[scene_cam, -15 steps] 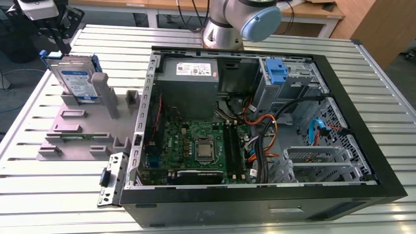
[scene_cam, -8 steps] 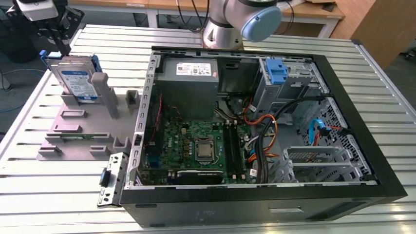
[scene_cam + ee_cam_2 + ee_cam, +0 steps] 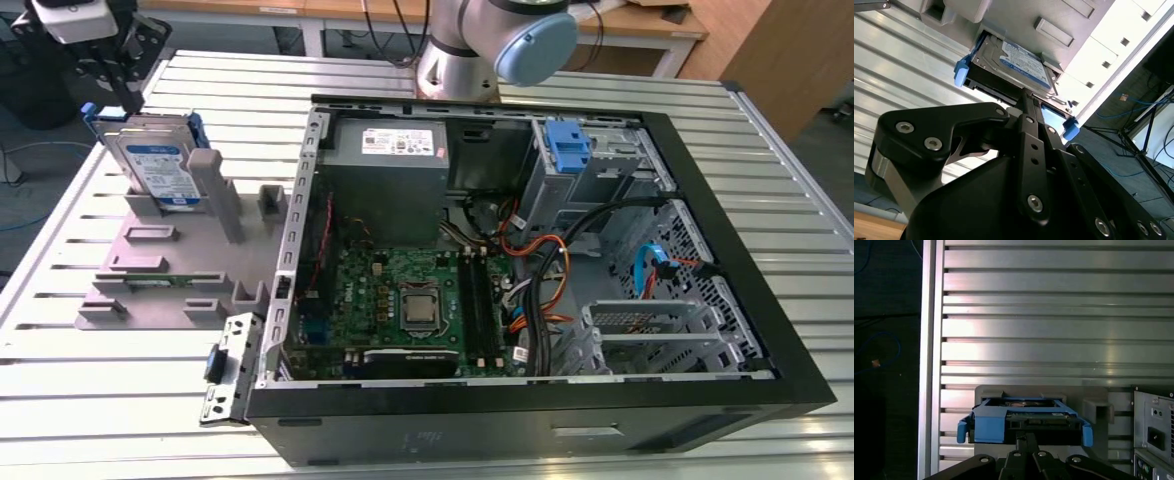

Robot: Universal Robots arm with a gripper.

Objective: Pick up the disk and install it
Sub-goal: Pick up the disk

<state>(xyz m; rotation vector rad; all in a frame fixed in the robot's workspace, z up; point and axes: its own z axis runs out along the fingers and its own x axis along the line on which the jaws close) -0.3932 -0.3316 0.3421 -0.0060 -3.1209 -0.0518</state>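
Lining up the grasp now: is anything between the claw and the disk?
Nothing visible does. In the second wrist view the claw is right at the near edge of the disk, which stands upright in a grey holder, with no cable or part between them.

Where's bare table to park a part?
Free: slatted table at the exterior view's lower left, bordered by the grey fixture and the case; also the strip past the case at that view's right. Crowded: fixture holding the disk, cabled case interior.
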